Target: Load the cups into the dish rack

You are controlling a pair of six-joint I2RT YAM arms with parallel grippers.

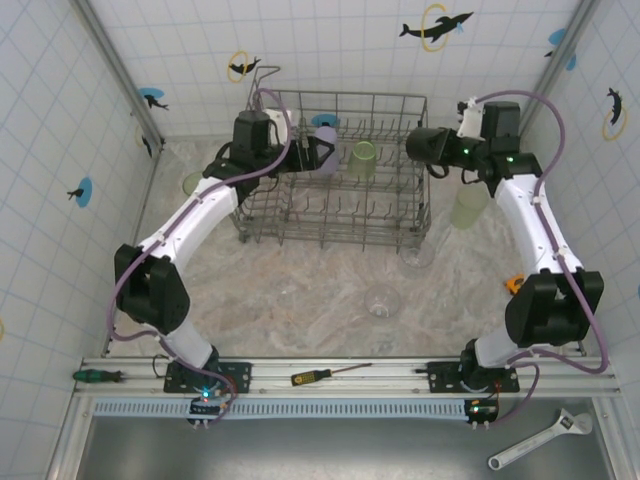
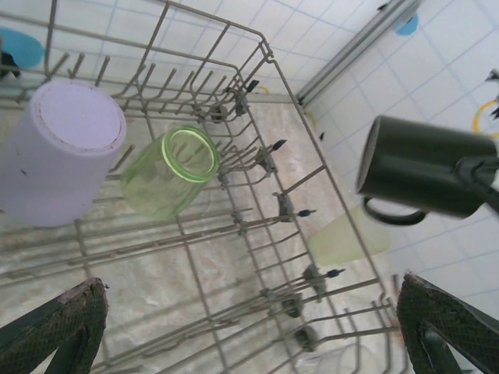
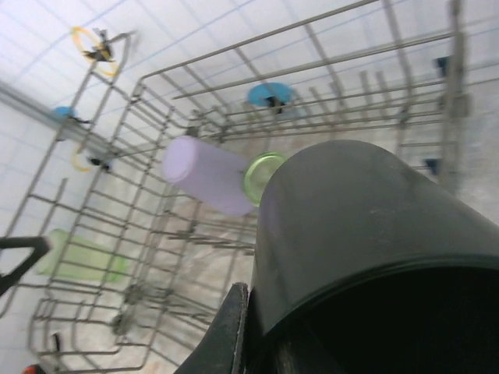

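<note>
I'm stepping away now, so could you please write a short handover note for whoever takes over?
Left gripper: open, above the dish rack.
Right gripper: shut on the black mug, held at the rack's right side, not yet in.
Done: lavender cup and one green tumbler sit in the rack.
Left: the mug, a green tumbler right of the rack, another green tumbler left of it, clear glasses on the table in front.

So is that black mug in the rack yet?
Out: the black mug hangs in the right gripper, outside the dish rack's side wall.
</note>
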